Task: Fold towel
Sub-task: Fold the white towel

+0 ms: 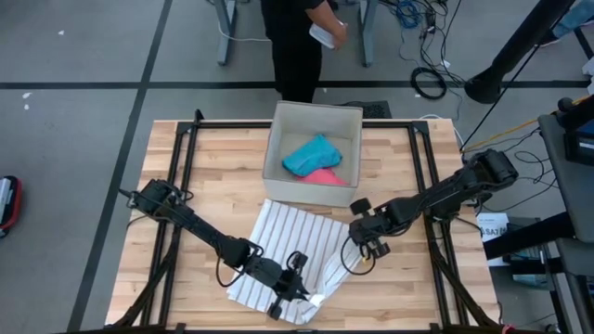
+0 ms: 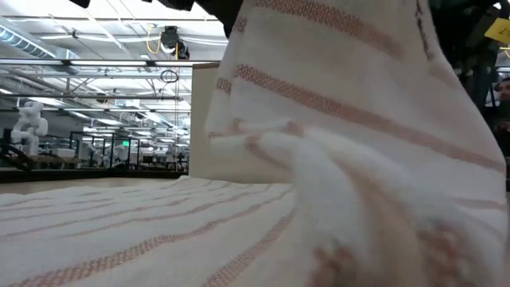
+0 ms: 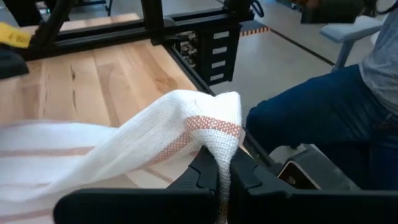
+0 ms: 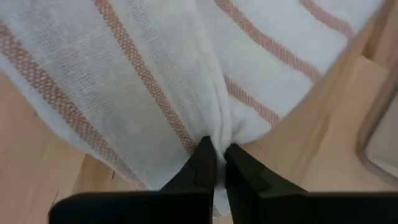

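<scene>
**Spotter:** Where's the towel sitting for you?

**Operator:** I see the white towel with thin reddish stripes (image 1: 292, 246) spread on the wooden table (image 1: 176, 181), in the near middle, just in front of the open cardboard box (image 1: 313, 153). One corner lies up against the box's front wall. The near right part is bunched and lifted off the wood.

**Spotter:** And your left gripper?

**Operator:** My left gripper (image 1: 302, 289) is raised at the near edge of the towel. On my left wrist camera its fingers (image 3: 205, 171) are pinched tight on a striped corner of the cloth, which folds up and over them.

**Spotter:** Right side?

**Operator:** My right gripper (image 1: 364, 249) is at the towel's right edge, near the box's front right corner. On the right wrist camera its fingers (image 4: 202, 163) are closed on a gathered pleat of the fabric, and the cloth fans out from that pinch.

**Spotter:** What's in the box?

**Operator:** A teal cloth (image 1: 311, 155) and a pink one (image 1: 327, 176), touching each other. The right half of the low camera is filled by raised towel. A person in dark clothes (image 1: 297, 46) stands beyond the far edge of the table.
</scene>
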